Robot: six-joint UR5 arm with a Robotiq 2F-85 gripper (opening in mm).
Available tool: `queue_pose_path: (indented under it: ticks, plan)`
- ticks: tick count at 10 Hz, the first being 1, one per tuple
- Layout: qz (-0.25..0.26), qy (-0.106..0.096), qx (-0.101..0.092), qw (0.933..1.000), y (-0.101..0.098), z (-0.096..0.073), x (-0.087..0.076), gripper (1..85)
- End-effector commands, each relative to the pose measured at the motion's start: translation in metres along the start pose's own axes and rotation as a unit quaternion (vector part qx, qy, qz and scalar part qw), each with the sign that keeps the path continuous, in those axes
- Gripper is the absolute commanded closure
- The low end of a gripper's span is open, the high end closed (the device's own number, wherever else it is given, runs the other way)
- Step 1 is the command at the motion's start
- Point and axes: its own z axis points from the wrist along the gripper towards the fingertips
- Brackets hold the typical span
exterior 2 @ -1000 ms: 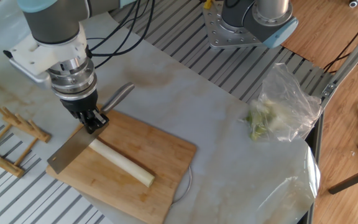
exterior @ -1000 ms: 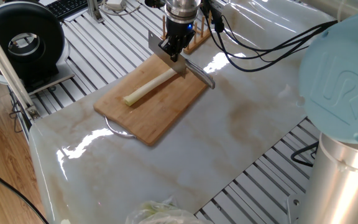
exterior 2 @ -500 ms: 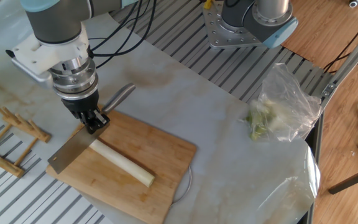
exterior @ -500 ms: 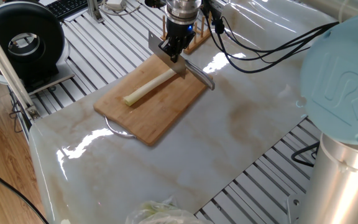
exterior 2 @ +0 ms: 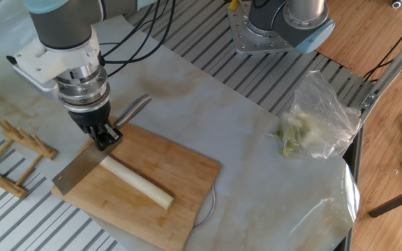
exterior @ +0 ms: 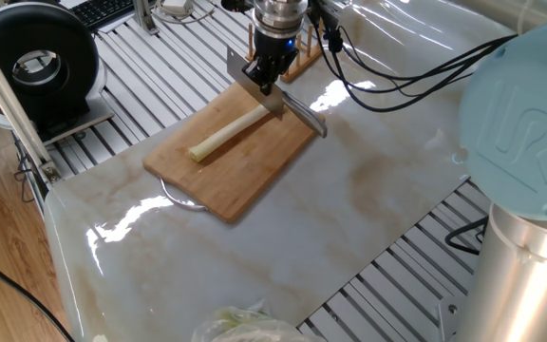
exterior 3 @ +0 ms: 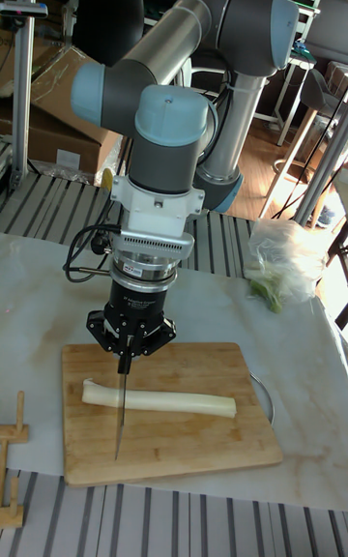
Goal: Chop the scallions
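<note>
Gripper is closed on the knife's blade near the handle, blade edge-down across the white end of the scallion. The scallion lies whole on the cutting board, its greenish end toward the board's far side from the blade. Whether the blade touches the stalk cannot be told. The bagged greens lie well apart on the table.

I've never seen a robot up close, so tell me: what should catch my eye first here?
First, the gripper pointing straight down, clamped on a cleaver whose blade stands over one end of the scallion. That pale stalk lies whole along the wooden cutting board on the marble-look table. Off to the side sits a clear plastic bag of greens.
</note>
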Motion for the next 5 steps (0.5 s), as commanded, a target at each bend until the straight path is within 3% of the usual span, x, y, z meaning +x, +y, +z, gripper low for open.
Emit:
queue_pose_path:
  ticks: [1,5]
  plan:
    - [0.005,-0.003,-0.004,1.0000,0.0009,-0.0003,-0.0017,84.3]
    - [0.004,-0.003,-0.001,1.0000,0.0031,0.0023,-0.0004,84.3]
